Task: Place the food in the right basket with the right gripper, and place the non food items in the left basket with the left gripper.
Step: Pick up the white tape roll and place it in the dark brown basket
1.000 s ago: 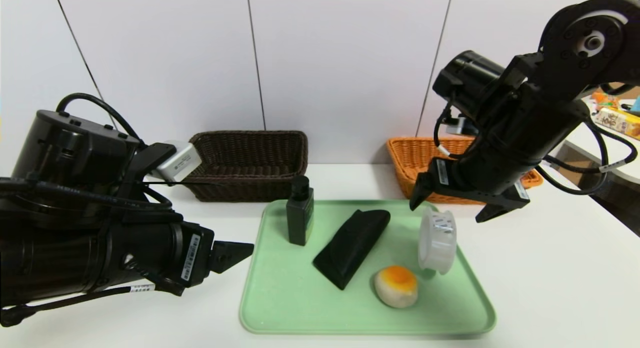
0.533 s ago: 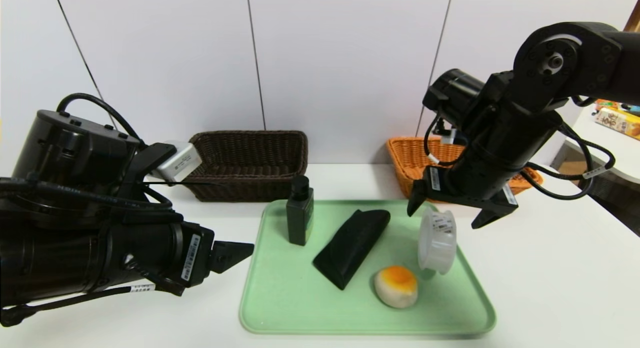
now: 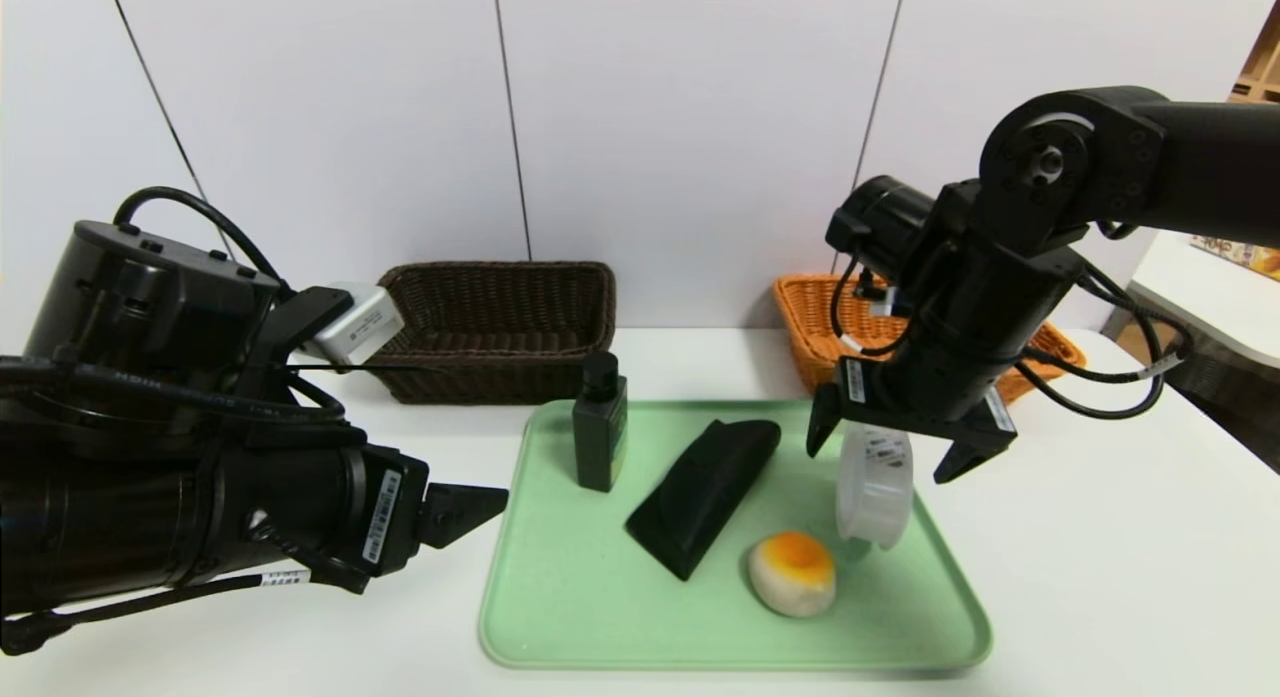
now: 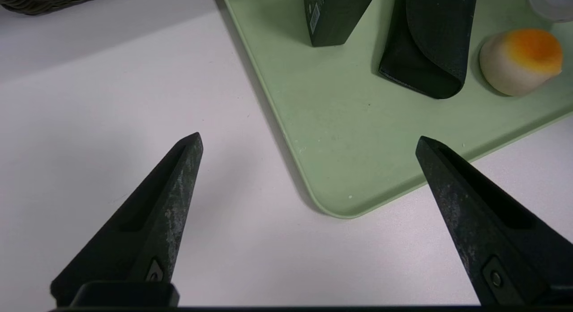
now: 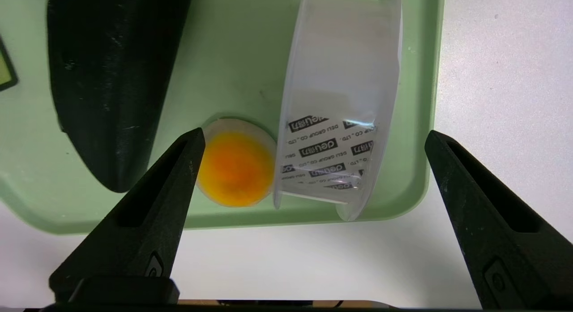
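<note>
White roll on tray — right gripper (image 3: 880,465) above, wide open, empty; likely approach step, coming straight down. Left gripper (image 4: 309,136) idle beside tray (image 3: 735,657), open.

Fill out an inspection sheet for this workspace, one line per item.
Surface: white table; green tray on it
Job's things: bottle, black case, bun and white roll on the tray; dark basket and orange basket behind it
Clutter: nothing seen
Grippers: left open, beside the tray's left edge; right open, above the roll
Cables: black, along both arms
Surroundings: pale panelled wall behind; side table with a packet, far right
</note>
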`<action>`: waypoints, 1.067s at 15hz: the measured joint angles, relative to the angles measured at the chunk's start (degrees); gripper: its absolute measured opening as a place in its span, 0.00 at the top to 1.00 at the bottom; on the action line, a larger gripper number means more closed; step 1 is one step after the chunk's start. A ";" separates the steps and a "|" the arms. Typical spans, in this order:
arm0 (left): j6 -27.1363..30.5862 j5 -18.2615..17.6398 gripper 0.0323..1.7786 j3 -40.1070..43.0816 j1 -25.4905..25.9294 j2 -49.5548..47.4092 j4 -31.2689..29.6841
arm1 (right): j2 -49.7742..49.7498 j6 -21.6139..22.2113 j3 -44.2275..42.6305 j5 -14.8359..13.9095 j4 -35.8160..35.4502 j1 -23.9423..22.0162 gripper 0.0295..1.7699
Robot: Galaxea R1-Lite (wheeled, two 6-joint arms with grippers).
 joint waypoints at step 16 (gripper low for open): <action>0.00 -0.28 0.05 1.23 0.39 0.04 -0.23 | 3.16 0.32 4.74 -1.27 -4.74 -0.35 0.31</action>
